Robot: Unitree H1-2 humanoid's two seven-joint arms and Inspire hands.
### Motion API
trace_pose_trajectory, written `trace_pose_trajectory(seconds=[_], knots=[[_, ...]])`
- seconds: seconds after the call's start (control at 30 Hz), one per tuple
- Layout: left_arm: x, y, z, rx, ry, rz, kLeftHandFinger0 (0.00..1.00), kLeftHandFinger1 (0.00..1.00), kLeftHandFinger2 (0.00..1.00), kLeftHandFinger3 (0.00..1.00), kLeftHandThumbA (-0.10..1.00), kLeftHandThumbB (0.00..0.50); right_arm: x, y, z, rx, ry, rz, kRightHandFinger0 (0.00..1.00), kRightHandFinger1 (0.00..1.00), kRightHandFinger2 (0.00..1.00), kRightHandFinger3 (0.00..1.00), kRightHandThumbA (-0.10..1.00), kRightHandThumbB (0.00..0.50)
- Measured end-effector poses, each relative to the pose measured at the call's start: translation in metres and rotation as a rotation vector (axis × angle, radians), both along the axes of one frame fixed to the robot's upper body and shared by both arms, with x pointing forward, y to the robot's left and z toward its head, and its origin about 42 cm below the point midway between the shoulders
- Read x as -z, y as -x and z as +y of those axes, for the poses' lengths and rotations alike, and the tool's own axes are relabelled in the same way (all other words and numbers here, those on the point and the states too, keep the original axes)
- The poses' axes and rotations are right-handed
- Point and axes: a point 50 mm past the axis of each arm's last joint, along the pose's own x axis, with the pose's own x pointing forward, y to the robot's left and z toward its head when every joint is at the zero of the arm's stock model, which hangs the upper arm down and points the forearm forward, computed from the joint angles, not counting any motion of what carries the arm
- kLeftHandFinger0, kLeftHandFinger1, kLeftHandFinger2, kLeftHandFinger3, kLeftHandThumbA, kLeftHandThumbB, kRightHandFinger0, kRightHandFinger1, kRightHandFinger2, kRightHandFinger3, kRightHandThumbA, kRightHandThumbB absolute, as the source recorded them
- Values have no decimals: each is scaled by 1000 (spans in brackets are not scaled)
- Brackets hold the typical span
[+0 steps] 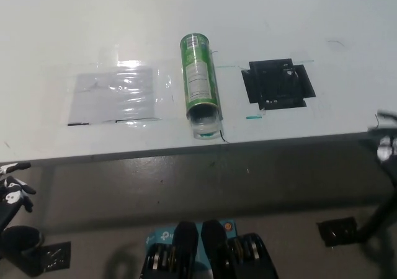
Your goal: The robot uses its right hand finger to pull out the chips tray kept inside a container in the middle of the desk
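A green chips can (200,77) lies on its side in the middle of the white desk (124,31), its open mouth toward the front edge. A clear tray end (205,127) shows at that mouth, sticking out slightly. My black right hand (386,144) is at the far right picture edge, beyond the desk's front edge and well away from the can; it is blurred. My black-and-white left hand (13,186) rests low at the left edge, below the desk, fingers apart and holding nothing.
A clear plastic sheet (115,96) is taped flat to the desk left of the can. A square patch of black tape sits to the can's right. The desk's front edge (186,150) runs just before the can's mouth.
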Motion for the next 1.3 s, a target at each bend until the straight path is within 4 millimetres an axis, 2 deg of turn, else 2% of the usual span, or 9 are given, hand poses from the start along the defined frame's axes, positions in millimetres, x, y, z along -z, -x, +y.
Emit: trace_pose_trajectory(seconds=[0.17,0.3,0.6,0.77,0.83,0.97,1.07,1.2,1.3], knots=[[8,0,2,-4,7,29,291,266,330,594,-100,132,-46,-33,28,-87,19,-108,201,277,584,718,-100,219],[10,0,2,-6,5,35,301,277,339,609,-100,137,-68,-52,60,-171,58,-145,19,86,516,714,-100,225],[9,-1,4,-5,-1,43,311,281,346,612,-100,126,-59,-69,106,-317,200,-81,25,58,762,748,-100,322],[6,-3,5,-3,-7,41,309,281,348,610,-100,119,-51,-70,117,-382,288,-45,429,42,800,814,-100,274],[6,-3,5,-3,-7,41,315,281,350,619,-100,117,-48,-69,120,-410,322,-33,447,53,818,809,-100,269],[5,-5,6,-2,-10,39,311,282,350,620,-100,120,-41,-69,125,-446,371,-8,141,54,836,794,-100,242],[4,-5,6,-1,-11,38,313,286,358,626,-100,122,-33,-70,129,-472,396,10,100,52,769,779,-100,253],[3,-6,7,-1,-14,38,309,281,349,615,-100,110,-20,-72,134,-502,436,20,250,102,757,757,-100,260],[1,-7,8,-1,-18,37,313,284,347,612,-100,114,-12,-74,140,-527,455,26,1,19,742,775,-100,235]])
